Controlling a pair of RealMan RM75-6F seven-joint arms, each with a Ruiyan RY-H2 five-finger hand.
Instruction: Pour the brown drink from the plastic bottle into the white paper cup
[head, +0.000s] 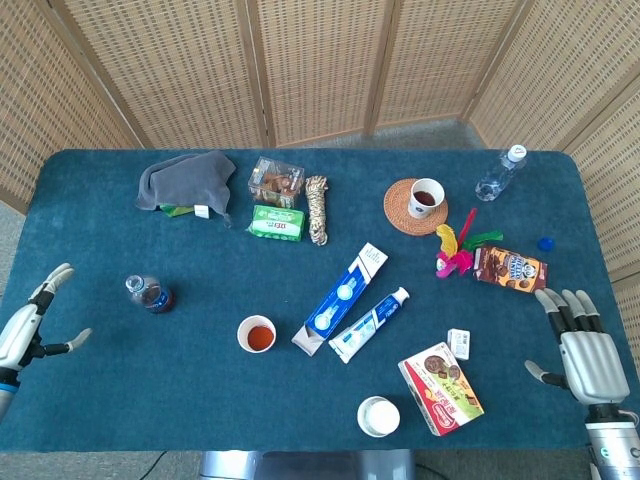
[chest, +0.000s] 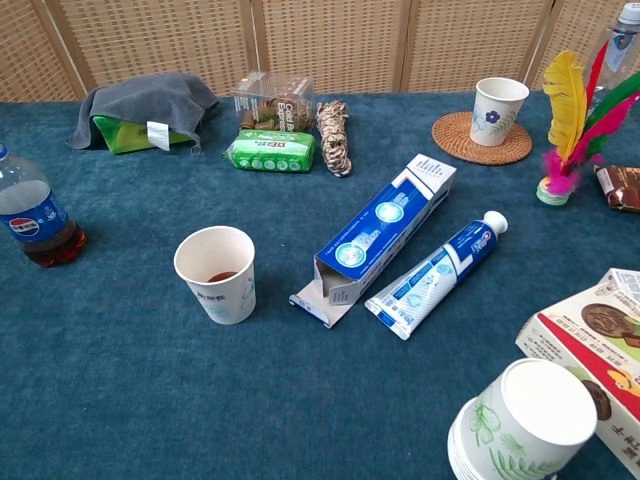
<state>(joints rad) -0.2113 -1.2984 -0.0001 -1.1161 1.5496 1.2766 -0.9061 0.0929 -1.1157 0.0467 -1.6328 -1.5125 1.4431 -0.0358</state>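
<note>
So the plastic bottle (head: 150, 294) is standing upright near the left edge of the table (head: 120, 400), cap off as far as I can tell, with only a bit of brown drink sitting in the bottom. That means it's going to be light and top-heavy-ish, with thin walls that are probably squishing in if squeezed hard, and the smooth label could be slippery. I'd be wrapping around the middle at the label band, not the neck.

The white paper cup (head: 256, 334) is sitting toward the front edge, a little right of the bottle, already showing some brown liquid inside. It's flimsy and easy to knock over.

The left robot hand (head: 28, 330) is hovering off the left edge, fingers spread, holding nothing. The right robot hand (head: 584, 352) is doing the same near the right edge, open and empty.

Room-wise, the blue carton (head: 340, 298) is lying just right of the cup, but the stretch between bottle and cup is looking free
</note>
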